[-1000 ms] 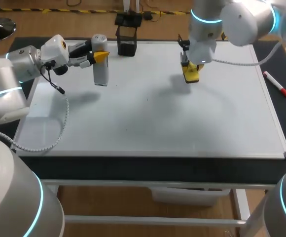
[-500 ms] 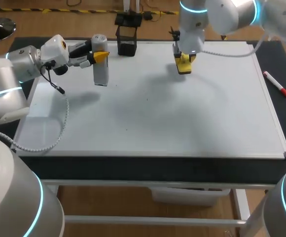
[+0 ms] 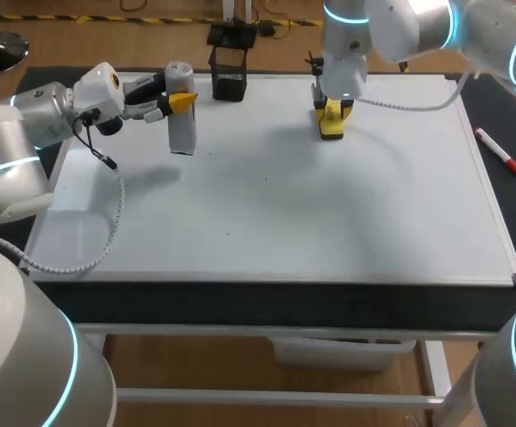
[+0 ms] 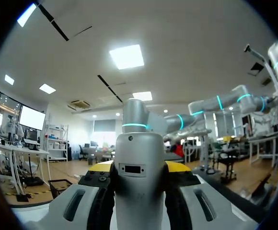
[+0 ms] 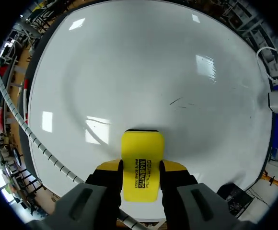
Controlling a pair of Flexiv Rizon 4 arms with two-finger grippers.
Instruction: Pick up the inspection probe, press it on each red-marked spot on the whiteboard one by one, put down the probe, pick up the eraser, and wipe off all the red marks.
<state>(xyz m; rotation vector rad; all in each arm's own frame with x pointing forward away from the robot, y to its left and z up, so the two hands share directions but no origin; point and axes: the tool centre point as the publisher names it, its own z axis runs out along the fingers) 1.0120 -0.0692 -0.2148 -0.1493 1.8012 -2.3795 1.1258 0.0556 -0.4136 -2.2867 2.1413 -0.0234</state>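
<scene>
The grey inspection probe [image 3: 180,124] is held upright in the air over the whiteboard's [image 3: 267,213] back left, with my left gripper [image 3: 180,100] shut on its upper part. In the left wrist view the probe [image 4: 139,148] fills the gap between the yellow tips of the left gripper [image 4: 139,168]. My right gripper [image 3: 332,108] is shut on the yellow eraser [image 3: 331,124], which rests on the board near its back middle. From the right wrist, the eraser [image 5: 141,148] sticks out ahead of the right gripper [image 5: 141,166] onto the whiteboard [image 5: 144,72]. No red marks show; only faint thin strokes [image 5: 182,103].
A black holder [image 3: 229,73] stands at the board's back edge between the two grippers. A red marker [image 3: 498,151] lies on the dark mat right of the board. The left arm's cable [image 3: 107,222] loops over the board's left part.
My right arm carried the eraser to the left and slightly toward the back of the board and lowered it, then nearly stopped. The left arm and the probe have not moved.
</scene>
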